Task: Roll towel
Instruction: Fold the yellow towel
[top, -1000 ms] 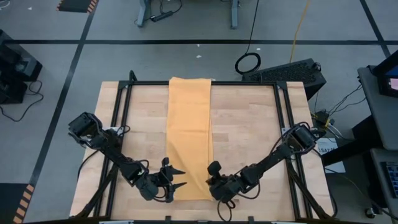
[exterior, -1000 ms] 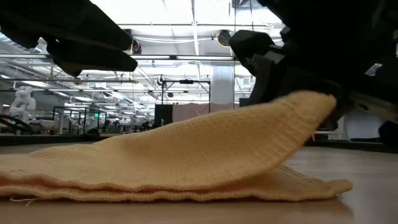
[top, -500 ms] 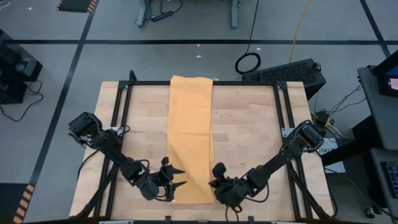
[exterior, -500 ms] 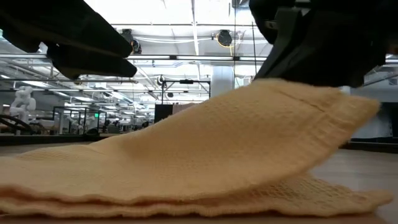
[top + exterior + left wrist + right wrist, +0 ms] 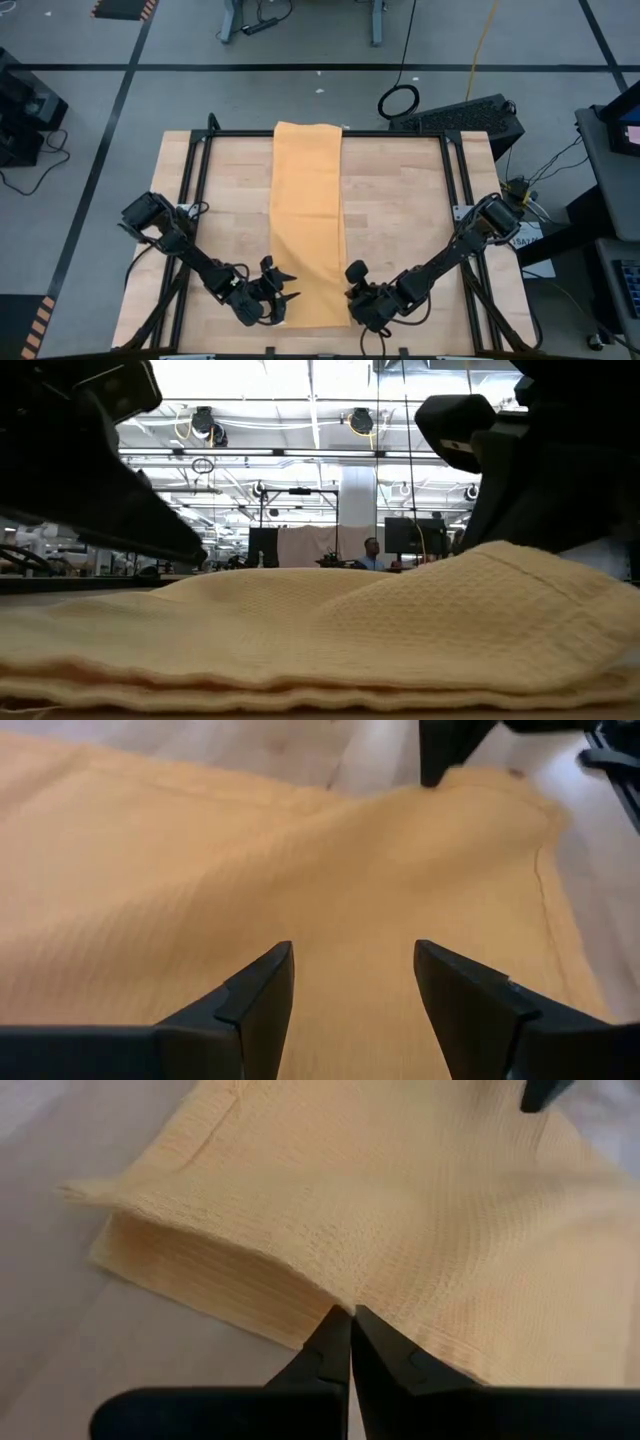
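High view: towel (image 5: 308, 215) lies as a long folded mustard strip down the centre of the frame on the wood table (image 5: 400, 200), far end at the upper table edge, near end low in frame betw. both arms. We see no tag in any view.

Left gripper (image 5: 284, 299) sits at lower centre-left, right at the towel's near left corner. Left wrist view shows its fingers (image 5: 262, 995) spread apart, hovering over the cloth w/ nothing betw. them; whether the tips touch the fabric we can't tell.

Right gripper (image 5: 352, 277) is at lower centre-right, at the towel's near right edge. Right wrist view: fingers pressed together, tips meeting on the folded edge of the cloth (image 5: 330, 1270), pinching the top layer, which rises a little there. How many layers are caught we can't make out.

Low view: towel (image 5: 320, 630) fills the lower half, stacked layers visible at its front edge, right side humped up. Both arms are only dark masses cut off at upper left and upper right; left fingertip visible. Far back, mid-frame, a person (image 5: 371, 555) is small and indistinct.

Lower edge of the high view crops the table's front edge.
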Available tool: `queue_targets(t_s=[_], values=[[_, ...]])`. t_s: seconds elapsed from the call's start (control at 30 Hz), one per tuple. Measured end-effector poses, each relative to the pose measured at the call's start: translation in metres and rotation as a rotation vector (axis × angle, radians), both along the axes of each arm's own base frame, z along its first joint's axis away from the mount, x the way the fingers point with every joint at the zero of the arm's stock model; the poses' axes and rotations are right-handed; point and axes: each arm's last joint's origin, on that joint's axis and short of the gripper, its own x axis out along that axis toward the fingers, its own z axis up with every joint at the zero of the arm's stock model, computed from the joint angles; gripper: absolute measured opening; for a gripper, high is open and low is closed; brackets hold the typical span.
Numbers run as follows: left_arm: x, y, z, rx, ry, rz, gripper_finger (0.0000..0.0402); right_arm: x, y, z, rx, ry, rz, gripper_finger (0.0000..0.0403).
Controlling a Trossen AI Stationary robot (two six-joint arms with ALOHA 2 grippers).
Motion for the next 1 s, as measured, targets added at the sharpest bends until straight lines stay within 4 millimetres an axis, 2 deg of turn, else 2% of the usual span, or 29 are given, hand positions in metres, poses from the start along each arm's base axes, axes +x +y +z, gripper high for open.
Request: queue_targets(t_s=[0.3, 0.63, 0.8, 0.93, 1.0], values=[[-0.009, -0.009, -0.003, -0.051, 0.06, -0.071, 0.0214, -0.003, 0.001, 0.002, 0.004, 0.003, -0.007, 0.0], [-0.018, -0.004, -0.012, -0.052, 0.152, -0.004, 0.0214, -0.005, 0.0, 0.0, -0.011, 0.034, -0.008, 0.0002], [-0.019, -0.004, -0.014, -0.04, 0.163, -0.003, 0.0214, -0.013, -0.001, 0.003, -0.001, 0.091, -0.073, 0.0043], [-0.019, -0.004, -0.015, -0.043, 0.17, -0.011, 0.0214, -0.026, 0.002, 0.018, 0.006, 0.119, -0.156, 0.0092], [-0.019, -0.004, -0.015, -0.045, 0.184, -0.019, 0.0214, -0.03, 0.0, 0.024, -0.027, 0.058, -0.215, 0.0111]])
